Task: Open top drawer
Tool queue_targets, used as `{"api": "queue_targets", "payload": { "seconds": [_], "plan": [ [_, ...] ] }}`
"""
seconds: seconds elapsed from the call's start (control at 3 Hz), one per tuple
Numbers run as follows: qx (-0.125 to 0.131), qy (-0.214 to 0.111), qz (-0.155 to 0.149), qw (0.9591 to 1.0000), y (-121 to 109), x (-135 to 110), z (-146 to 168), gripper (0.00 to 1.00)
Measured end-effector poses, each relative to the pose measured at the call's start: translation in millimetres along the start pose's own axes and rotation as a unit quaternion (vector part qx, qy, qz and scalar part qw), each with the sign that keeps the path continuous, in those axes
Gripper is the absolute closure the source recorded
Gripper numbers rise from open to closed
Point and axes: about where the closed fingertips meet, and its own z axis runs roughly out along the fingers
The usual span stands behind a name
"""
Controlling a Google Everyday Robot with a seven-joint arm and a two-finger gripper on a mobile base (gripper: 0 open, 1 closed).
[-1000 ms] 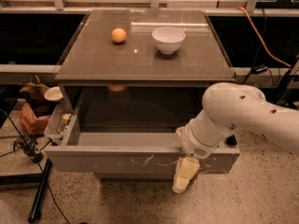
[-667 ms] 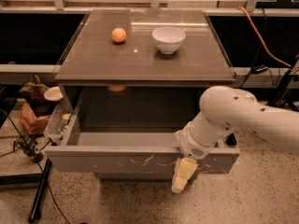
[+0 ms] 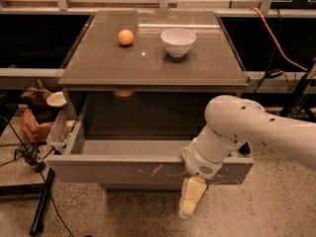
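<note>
The top drawer [image 3: 123, 169] is pulled far out from under the grey cabinet top; its wide front panel bears pale scratches and its inside looks bare. My white arm reaches in from the right. My gripper [image 3: 191, 199], with pale yellowish fingers, hangs down in front of the drawer's front panel, right of its middle, pointing at the floor. It holds nothing that I can see.
An orange ball [image 3: 126, 37] and a white bowl [image 3: 177, 41] sit on the cabinet top [image 3: 153, 63]. A brown bag and clutter [image 3: 37, 112] stand at the left, with cables and a black stand leg [image 3: 42, 206]. Speckled floor lies in front.
The arm has drifted slightly left along the drawer front. The drawer stays open as before.
</note>
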Motion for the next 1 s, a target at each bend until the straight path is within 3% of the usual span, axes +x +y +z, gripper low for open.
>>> {"api": "queue_targets", "payload": {
  "seconds": [0.33,0.67,1.0],
  "plan": [
    [-0.013,0.006,0.001,0.9999,17.9,-3.0,-1.0,0.0],
    [-0.039,0.002,0.003,0.9992,65.5,-11.0,2.3,0.0],
    [-0.039,0.001,0.004,0.9992,66.5,-11.0,2.6,0.0]
  ]
}}
